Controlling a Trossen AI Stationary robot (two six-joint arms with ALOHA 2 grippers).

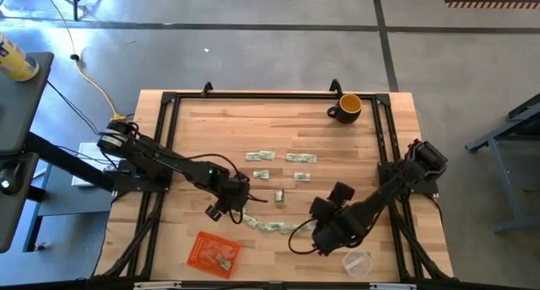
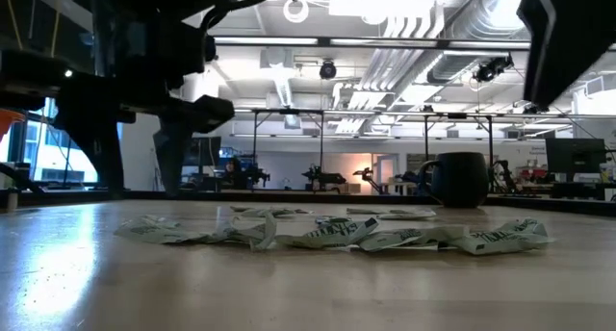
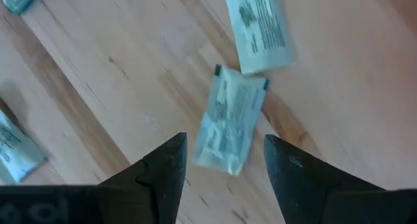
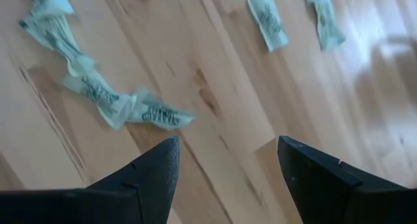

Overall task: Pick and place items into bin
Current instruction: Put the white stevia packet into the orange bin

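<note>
Left gripper (image 3: 221,168) hangs over the middle of the table (image 1: 194,147) with its fingers (image 3: 163,168) spread and empty, one small sealed packet (image 3: 228,123) lying flat on the wood in line with the gap. Right gripper (image 4: 225,168), also spread and holding nothing, hovers near the crumpled row of packets (image 1: 270,226) toward the front edge. More packets are scattered mid-table, and the orange bin (image 1: 213,253) at the front left already holds some. These packets look light, small and sealed; pinching across the short width, pressing down to the wood, seems safest, since a loose grip could let one slip out.
</note>
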